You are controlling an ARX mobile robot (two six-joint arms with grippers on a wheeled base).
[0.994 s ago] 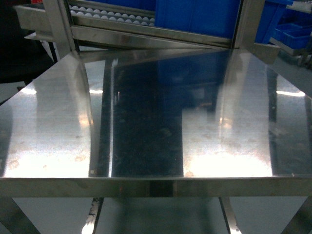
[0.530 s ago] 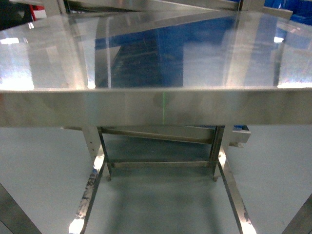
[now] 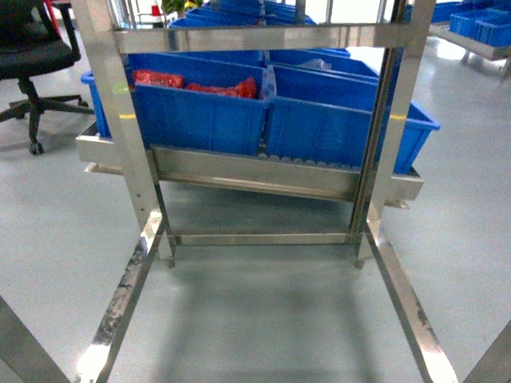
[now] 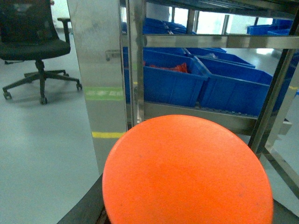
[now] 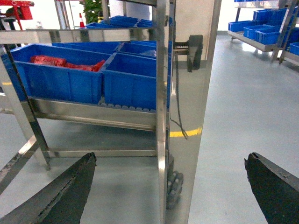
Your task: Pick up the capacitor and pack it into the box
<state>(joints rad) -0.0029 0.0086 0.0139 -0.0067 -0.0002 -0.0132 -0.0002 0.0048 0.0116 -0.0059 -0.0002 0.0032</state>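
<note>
Grey floor, steel rack, blue plastic bins [image 3: 200, 112] far. Small bright orange round-topped capacitor [image 4: 187, 172] apparently held by left gripper, grip unclear; light, stiff, smooth. Right gripper [image 5: 170, 186] spread wide, empty.

1. Two blue plastic bins [image 3: 196, 108] [image 3: 343, 120] sit side by side on the steel roller rack [image 3: 247, 179], frame centre.
2. Red bagged parts [image 3: 196, 84] lie in the left bin.
3. A black office chair [image 3: 32, 56] stands upper left, beside the rack.
4. The orange round-topped capacitor [image 4: 187, 172] fills the left wrist view's lower centre, before the bins.

Right gripper [image 5: 170, 186]: jaws spread wide, nothing between. Left gripper: orange capacitor [image 4: 187, 172] fills space at jaws; fingers barely visible, state unclear.
</note>
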